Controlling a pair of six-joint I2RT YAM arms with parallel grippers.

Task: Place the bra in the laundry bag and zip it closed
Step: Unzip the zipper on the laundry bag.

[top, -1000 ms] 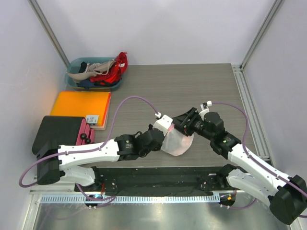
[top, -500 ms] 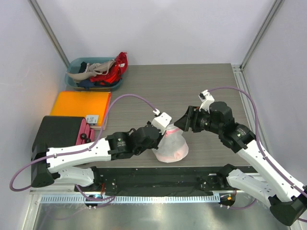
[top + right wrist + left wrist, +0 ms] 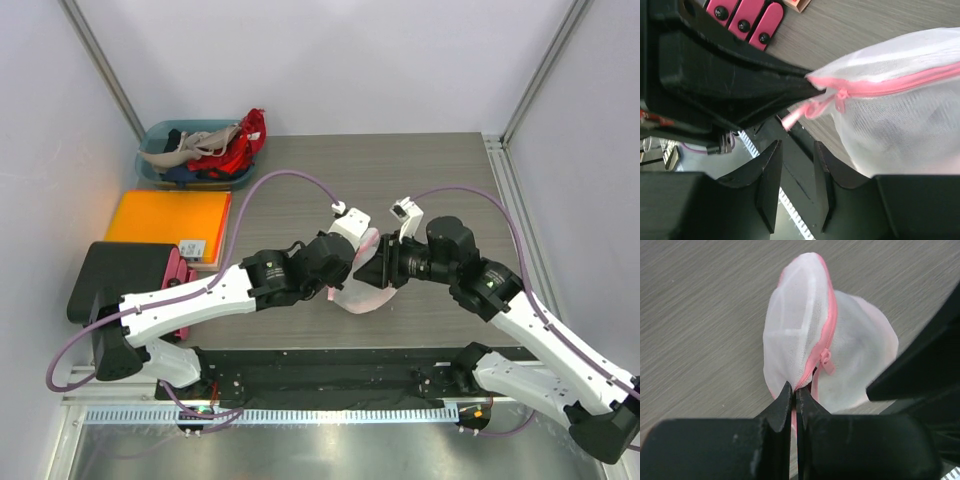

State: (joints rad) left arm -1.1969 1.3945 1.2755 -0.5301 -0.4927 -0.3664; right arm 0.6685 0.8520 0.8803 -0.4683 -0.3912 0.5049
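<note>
Looking down from the top camera, I have the grey wood-grain table [image 3: 420,170] filling most of the view, with the left arm [image 3: 200,295] and right arm [image 3: 530,320] both reaching in from the near edge and meeting nose to nose around the middle. On the left side a black case [image 3: 120,275] sits nearest to me, an orange board [image 3: 165,215] lies just beyond it, and a teal bin [image 3: 150,135] heaped with clothes [image 3: 215,145] stands in the far left corner. The laundry bag [image 3: 805,340] is at the near centre of the table, right between the two wrists and well apart from the bin; whether its underside touches the wood I cannot tell. It is a rounded white mesh pouch, and something darker shows faintly through the mesh, too blurred for me to name. The left gripper [image 3: 794,390] is pinched tight on the bag's left edge, its jaws clamped on the pink zip trim [image 3: 829,315]. The right gripper [image 3: 796,147] has its jaws a narrow way apart with nothing between them, just beside the bag. The zip pull [image 3: 800,112] dangles off the trim, close to those fingertips but not touching them
</note>
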